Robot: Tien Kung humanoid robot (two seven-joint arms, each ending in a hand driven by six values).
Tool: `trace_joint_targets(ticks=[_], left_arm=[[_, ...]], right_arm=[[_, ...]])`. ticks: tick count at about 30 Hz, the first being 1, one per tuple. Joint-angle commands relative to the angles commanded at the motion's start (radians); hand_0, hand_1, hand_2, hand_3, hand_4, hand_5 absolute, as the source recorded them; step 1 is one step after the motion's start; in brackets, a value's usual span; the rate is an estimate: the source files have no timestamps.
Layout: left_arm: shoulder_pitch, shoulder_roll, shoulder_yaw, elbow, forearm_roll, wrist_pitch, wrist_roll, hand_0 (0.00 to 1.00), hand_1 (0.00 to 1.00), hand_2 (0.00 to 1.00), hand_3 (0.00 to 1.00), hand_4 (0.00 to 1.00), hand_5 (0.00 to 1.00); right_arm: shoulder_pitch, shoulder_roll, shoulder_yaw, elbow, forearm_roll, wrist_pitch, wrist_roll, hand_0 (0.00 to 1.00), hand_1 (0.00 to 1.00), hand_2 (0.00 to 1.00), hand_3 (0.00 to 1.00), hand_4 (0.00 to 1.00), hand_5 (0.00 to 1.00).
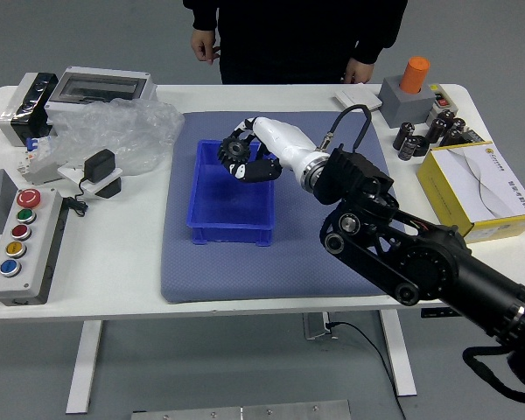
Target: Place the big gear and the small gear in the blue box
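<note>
My right hand point(253, 150) reaches in from the right, its fingers closed on the dark big gear point(234, 150). Hand and gear are over the upper part of the blue box point(232, 235), which sits on the blue-grey mat. The small gear cannot be seen; my right arm covers the part of the mat to the right of the box. My left hand is out of view.
A button panel point(24, 254), a black adapter and clear plastic wrap point(118, 131) lie at the left. At the right are a yellow box point(481, 188), black cylinders and an orange-topped device point(414, 77). A person stands at the far side, hands lowered near the table edge.
</note>
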Motion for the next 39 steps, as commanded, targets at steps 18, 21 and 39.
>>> trace_joint_targets(ticks=[18,21,39], left_arm=[[0.001,-0.003,-0.003,0.000,0.006,0.002,0.010,0.725,0.676,0.680,0.689,0.421,0.010],[0.001,0.000,-0.002,0.000,0.003,0.003,0.008,0.725,0.676,0.680,0.689,0.421,0.010],[0.003,0.010,0.003,0.000,-0.011,0.009,0.000,0.725,0.676,0.680,0.687,0.423,0.012]], right_arm=[[-0.012,-0.015,0.013,0.002,0.028,0.040,-0.016,0.692,0.644,0.802,0.947,0.900,0.422],[-0.015,-0.047,0.018,0.015,0.029,0.038,-0.015,0.692,0.644,0.802,0.947,0.900,0.422],[-0.103,-0.245,0.011,0.048,0.070,0.048,-0.021,0.681,0.624,0.741,0.794,0.883,0.405]])
